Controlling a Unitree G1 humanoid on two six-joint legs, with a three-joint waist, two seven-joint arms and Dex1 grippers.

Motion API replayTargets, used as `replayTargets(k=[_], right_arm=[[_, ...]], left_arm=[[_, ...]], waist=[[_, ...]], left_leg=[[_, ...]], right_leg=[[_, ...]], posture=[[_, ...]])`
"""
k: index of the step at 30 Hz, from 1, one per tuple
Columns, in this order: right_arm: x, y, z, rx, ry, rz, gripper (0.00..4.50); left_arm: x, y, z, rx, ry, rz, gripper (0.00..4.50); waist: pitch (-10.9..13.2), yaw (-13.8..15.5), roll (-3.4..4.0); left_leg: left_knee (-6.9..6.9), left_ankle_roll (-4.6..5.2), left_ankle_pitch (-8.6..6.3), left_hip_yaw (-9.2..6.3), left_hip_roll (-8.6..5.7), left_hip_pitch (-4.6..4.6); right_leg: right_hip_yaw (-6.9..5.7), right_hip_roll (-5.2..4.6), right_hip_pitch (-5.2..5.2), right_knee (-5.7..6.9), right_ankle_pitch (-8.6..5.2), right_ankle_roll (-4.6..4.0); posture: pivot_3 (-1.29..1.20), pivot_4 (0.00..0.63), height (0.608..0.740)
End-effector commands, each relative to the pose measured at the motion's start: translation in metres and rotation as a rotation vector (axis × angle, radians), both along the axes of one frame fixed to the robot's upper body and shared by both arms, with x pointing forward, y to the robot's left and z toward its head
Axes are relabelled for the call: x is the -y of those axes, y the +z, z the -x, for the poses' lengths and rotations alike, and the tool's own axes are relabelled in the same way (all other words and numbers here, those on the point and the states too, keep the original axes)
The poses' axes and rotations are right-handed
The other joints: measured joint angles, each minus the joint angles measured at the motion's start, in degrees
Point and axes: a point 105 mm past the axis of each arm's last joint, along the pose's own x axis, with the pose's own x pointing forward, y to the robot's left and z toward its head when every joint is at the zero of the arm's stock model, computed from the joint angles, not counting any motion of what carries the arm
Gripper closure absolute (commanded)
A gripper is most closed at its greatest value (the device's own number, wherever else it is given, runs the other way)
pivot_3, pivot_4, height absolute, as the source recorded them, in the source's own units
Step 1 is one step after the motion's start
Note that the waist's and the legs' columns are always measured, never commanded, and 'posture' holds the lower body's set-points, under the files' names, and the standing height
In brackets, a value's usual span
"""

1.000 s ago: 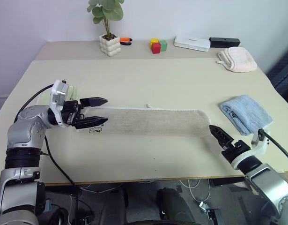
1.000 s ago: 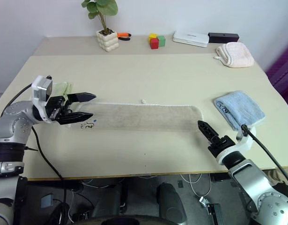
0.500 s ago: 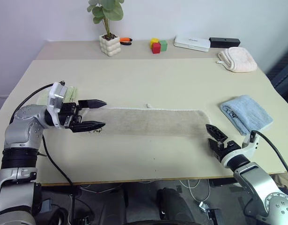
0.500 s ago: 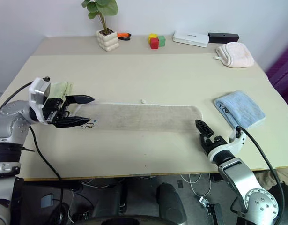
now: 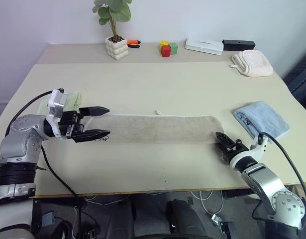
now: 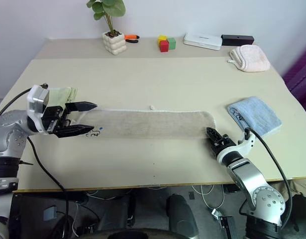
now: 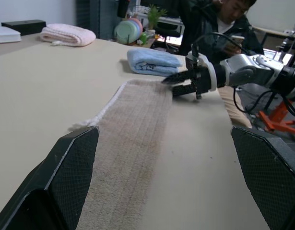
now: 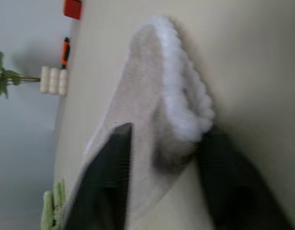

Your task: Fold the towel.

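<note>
Right wrist view is showing the right gripper (image 8: 161,187) with its fingers (image 8: 104,182) pinching the towel's (image 5: 157,128) near corner, cloth bunching between them. The towel is lying flat on the bench (image 5: 157,84), its long axis running left to right between both arms. The left gripper (image 5: 97,122) is hovering over the opposite end, fingers spread wide, pointing level along the towel.
</note>
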Motion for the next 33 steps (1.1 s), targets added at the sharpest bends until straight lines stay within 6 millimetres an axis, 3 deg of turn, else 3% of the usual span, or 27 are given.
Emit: replayTargets(k=[1, 5, 12, 17, 19, 24, 27, 33], right_arm=[[0.001, 0.0, -0.002, 0.007, -0.012, 0.007, 4.49], [0.005, 0.002, -0.001, 0.016, 0.03, 0.115, 4.49], [0.052, 0.019, 0.004, 0.039, 0.004, 0.319, 4.49], [0.051, 0.035, -0.001, 0.095, 0.12, 0.531, 4.49], [0.045, 0.044, -0.005, 0.133, 0.154, 0.577, 4.49], [0.007, 0.052, -0.006, 0.212, 0.317, 0.741, 4.49], [-0.02, 0.062, -0.005, 0.285, 0.409, 0.774, 4.49], [-0.057, 0.073, -0.005, 0.366, 0.51, 0.775, 4.49]], left_arm=[[-0.003, 0.011, 0.003, 0.048, 0.004, 0.0, 0.0], [-0.003, 0.011, 0.002, 0.05, 0.006, 0.003, 0.0], [-0.002, 0.009, -0.002, 0.051, 0.008, 0.006, 0.0], [0.001, 0.008, -0.006, 0.049, 0.002, 0.015, 0.0], [0.003, 0.008, -0.006, 0.047, -0.003, 0.022, 0.0], [0.004, 0.008, -0.005, 0.05, -0.005, 0.025, 0.0], [0.002, 0.008, -0.004, 0.051, 0.001, 0.023, 0.0], [0.003, 0.008, -0.002, 0.052, 0.003, 0.025, 0.0]], waist=[[-0.1, 0.0, -0.09], [-0.1, 0.0, -0.1], [0.0, 0.5, -0.08], [0.0, 0.2, -0.06], [0.0, 0.0, -0.06], [0.0, 0.2, -0.06], [0.0, 0.3, -0.06], [0.0, 0.4, -0.07]], left_leg=[[0.01, 0.0, 0.0, 0.0, 0.0, 0.01], [0.02, 0.0, 0.0, 0.01, 0.0, 0.02], [0.03, 0.0, 0.0, 0.04, -0.05, -0.02], [0.02, 0.0, 0.0, 0.03, -0.03, 0.0], [0.0, 0.0, 0.0, 0.04, -0.03, 0.0], [-0.02, 0.01, 0.0, 0.02, -0.02, -0.02], [0.0, 0.01, 0.0, 0.03, -0.02, -0.03], [0.0, 0.0, 0.0, 0.03, -0.03, -0.03]], right_leg=[[0.0, 0.0, 0.01, 0.0, 0.0, 0.0], [0.0, -0.02, 0.03, -0.01, 0.0, -0.01], [0.01, -0.07, 0.03, -0.06, 0.0, -0.01], [0.01, 0.01, 0.01, -0.04, 0.01, 0.0], [0.01, 0.02, 0.0, -0.03, 0.01, 0.01], [0.0, 0.04, -0.05, -0.02, 0.01, 0.04], [0.0, 0.03, -0.05, -0.02, 0.01, 0.04], [0.0, 0.02, -0.04, -0.03, 0.01, 0.02]], posture=[[0.0, 0.15, 0.74], [0.0, 0.15, 0.74], [0.0, 0.15, 0.74], [0.0, 0.15, 0.74], [0.0, 0.15, 0.74], [0.0, 0.15, 0.74], [0.0, 0.15, 0.74], [0.0, 0.15, 0.74]])
